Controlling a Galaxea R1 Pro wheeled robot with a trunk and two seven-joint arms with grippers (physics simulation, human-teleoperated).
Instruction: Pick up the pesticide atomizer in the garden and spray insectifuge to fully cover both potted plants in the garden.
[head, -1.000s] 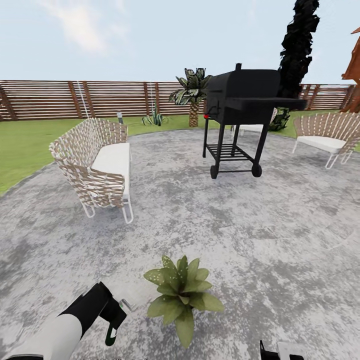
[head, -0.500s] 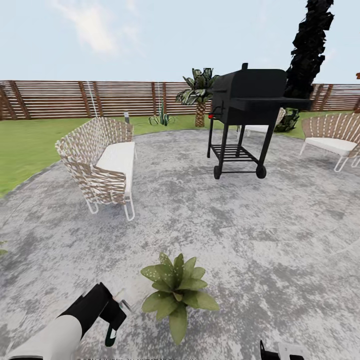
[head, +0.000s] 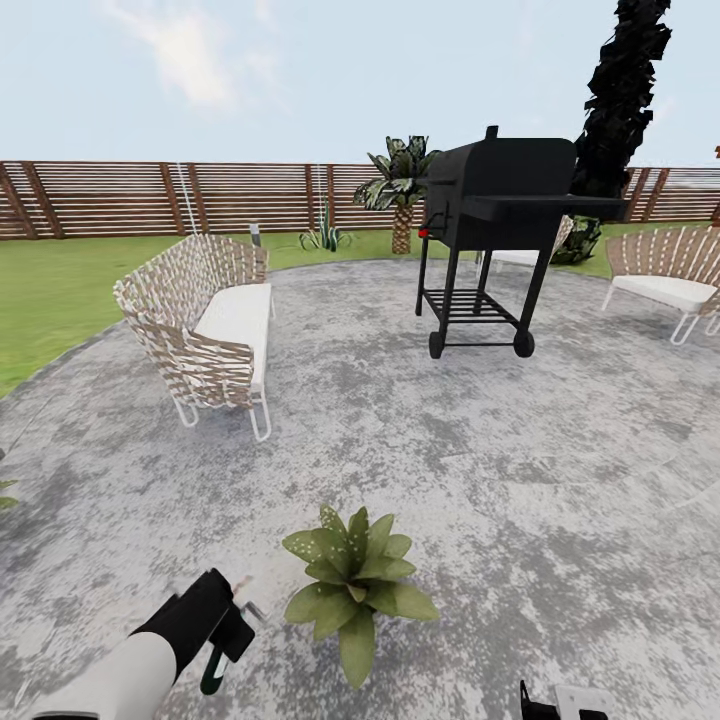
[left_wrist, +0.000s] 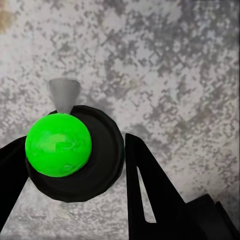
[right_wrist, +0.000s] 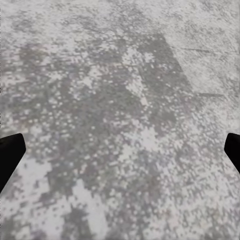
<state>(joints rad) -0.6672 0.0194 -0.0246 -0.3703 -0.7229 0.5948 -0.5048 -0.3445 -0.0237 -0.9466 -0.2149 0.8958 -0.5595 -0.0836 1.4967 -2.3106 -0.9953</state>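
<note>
One potted plant (head: 355, 585), a low rosette of speckled green leaves, sits on the stone patio (head: 500, 480) just ahead of me; its leaves hide its pot. My left gripper (head: 225, 628) is shut on the pesticide atomizer (head: 212, 672), just left of that plant. The dark-green bottle hangs below the fingers, with the pale grey spray head (head: 246, 606) toward the plant. In the left wrist view the atomizer (left_wrist: 75, 155) sits between the black fingers (left_wrist: 150, 190), its grey nozzle (left_wrist: 64, 94) over bare stone. My right gripper (right_wrist: 120, 150) is open over the patio, low at the head view's edge (head: 560, 702).
A woven bench (head: 205, 330) stands ahead on the left, a black grill (head: 495, 235) ahead on the right, and a woven chair (head: 665, 275) at far right. Lawn, a palm (head: 400, 190) and the slatted fence (head: 150, 198) lie beyond. A few leaves (head: 5, 495) poke in at the left edge.
The head view has panned a little, shifting the scene right. My left gripper with the atomizer has dropped slightly lower and the bottle hangs at a new tilt.
</note>
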